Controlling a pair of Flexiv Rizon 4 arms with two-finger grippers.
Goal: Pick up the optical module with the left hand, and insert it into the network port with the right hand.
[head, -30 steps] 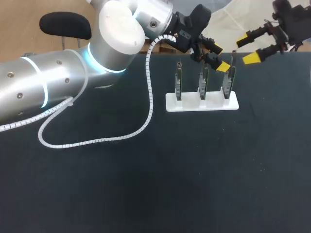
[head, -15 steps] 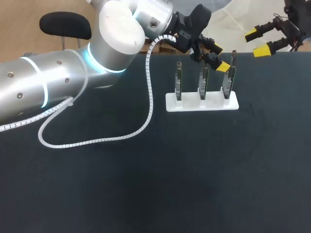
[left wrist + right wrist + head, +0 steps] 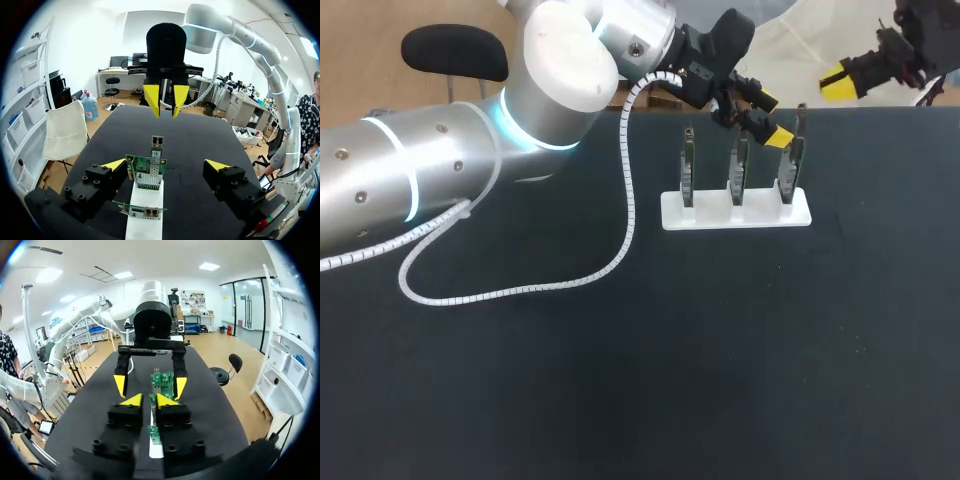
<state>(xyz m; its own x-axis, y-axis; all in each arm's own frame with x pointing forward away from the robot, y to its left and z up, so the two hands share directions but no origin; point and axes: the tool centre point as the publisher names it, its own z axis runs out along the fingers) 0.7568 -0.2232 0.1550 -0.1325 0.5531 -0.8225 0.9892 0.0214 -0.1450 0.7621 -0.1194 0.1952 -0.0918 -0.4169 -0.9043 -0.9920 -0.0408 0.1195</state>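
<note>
1. Nearest me, my silver left arm (image 3: 420, 170) comes in over the black table cover (image 3: 720, 350) from the left of the flat white plastic stand (image 3: 765, 213). Its white coiled cable (image 3: 520, 290) trails on the cloth, well short of the stand.
2. Three upright green circuit cards (image 3: 738, 172) stand in a row in the stand's slots.
3. The small silver optical module (image 3: 157, 146) rises from the top edge of the card at the stand's right end and is not yet lifted.
4. My left gripper (image 3: 165, 164) hangs over that same end of the stand. Its yellow-tipped fingers are spread wide, one on each side of the card and module, touching neither and holding nothing.
5. I judge the step in hand to be the left-hand pick. To do it well, I would centre the fingers on the module's metal body above the card's edge and keep them clear of the card itself. I would then close squarely on its two flat sides and draw it straight up along its own axis. A skewed pull could tip the card or drag it out of the stand.
6. Farthest off, beyond the stand's right end, my right gripper (image 3: 165, 107) faces the left one. Its fingers are drawn close with only a narrow slit between them, and it is empty. I would keep it back from the stand until the module is free.
</note>
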